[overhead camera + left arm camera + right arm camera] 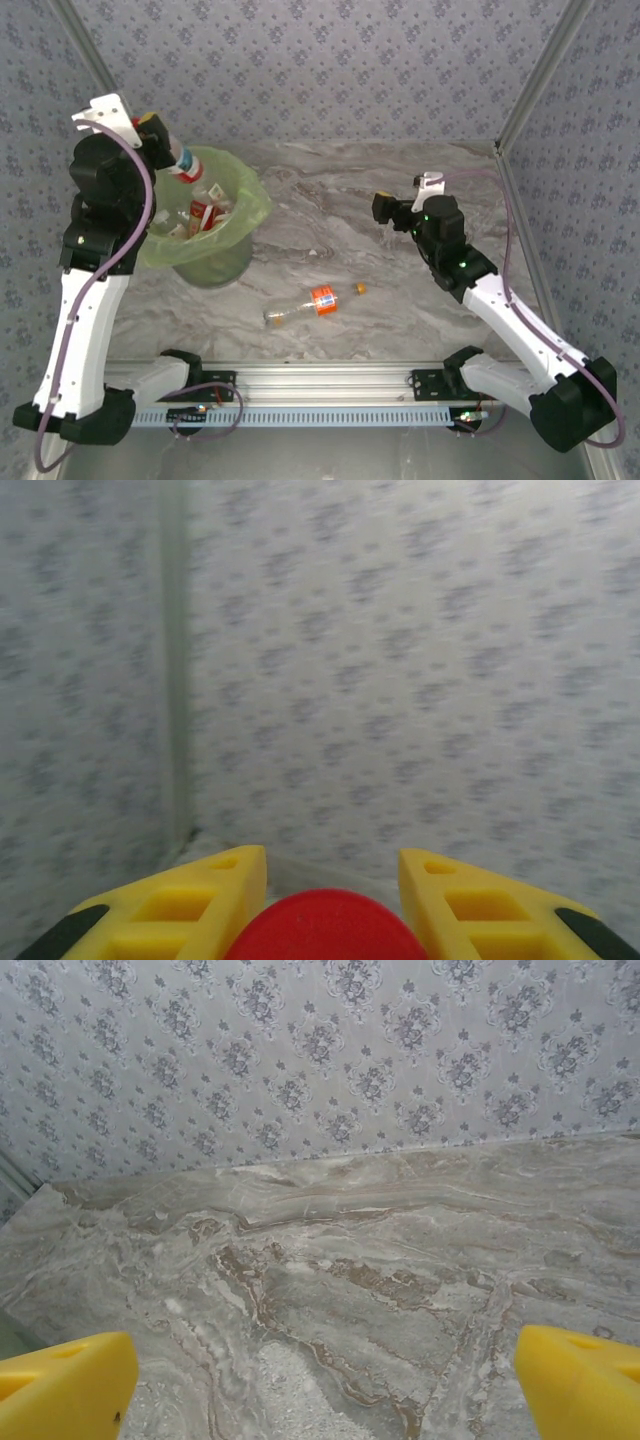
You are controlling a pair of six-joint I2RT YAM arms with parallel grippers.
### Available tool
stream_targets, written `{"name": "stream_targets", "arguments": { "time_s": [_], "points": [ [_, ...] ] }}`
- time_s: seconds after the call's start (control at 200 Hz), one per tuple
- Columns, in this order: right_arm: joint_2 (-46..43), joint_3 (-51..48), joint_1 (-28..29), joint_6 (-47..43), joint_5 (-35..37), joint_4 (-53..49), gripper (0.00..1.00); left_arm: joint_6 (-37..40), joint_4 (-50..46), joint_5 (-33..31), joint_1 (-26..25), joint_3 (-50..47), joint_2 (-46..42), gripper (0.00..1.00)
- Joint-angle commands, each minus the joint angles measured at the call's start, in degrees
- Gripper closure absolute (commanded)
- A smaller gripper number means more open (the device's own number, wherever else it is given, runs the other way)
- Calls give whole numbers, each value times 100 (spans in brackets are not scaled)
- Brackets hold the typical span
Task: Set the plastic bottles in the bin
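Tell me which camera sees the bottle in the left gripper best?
The top camera: it shows the bottle in the left gripper, tilted above the bin's edge. The left wrist camera catches its red end between yellow fingers. The right wrist camera faces table and wallpaper.

1. No word, brand or number can be read in any view.
2. The lying bottle (313,303) on the table (400,300) wears an orange label with a pale patch; its print is too small to make out.
3. The binned bottles (205,213) in the bin (258,205) carry red and white labels, perhaps lettered, none legible.
4. The raised bottle (183,163) shows a red and blue band, unreadable.
5. Its red cap (325,927) looks blurred and bears no visible mark.
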Motion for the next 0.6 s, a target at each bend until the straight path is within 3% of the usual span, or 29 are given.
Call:
{"name": "stream_targets", "arguments": {
  "time_s": [0.0, 0.3, 0.4, 0.52, 0.56, 0.595],
  "points": [
    [-126, -107, -64, 131, 158, -85, 1, 6, -330, -1395, 276, -12, 200, 100],
    [-415, -222, -127, 168, 118, -317, 1, -385, -875, -1600, 970, -438, 710, 100],
    [-514, -358, -158, 235, 63, -250, 1, -400, -1071, -1264, 973, -492, 962, 97],
    [-630, -466, -211, 376, 104, -237, 1, -367, -1572, -748, 902, -169, 1501, 80],
    [-681, -515, -238, 420, 121, -234, 1, -311, -1703, -671, 818, -17, 1696, 65],
    [-712, -557, -255, 470, 131, -221, 1, -241, -1829, -654, 704, 132, 1867, 44]
  ]
}}
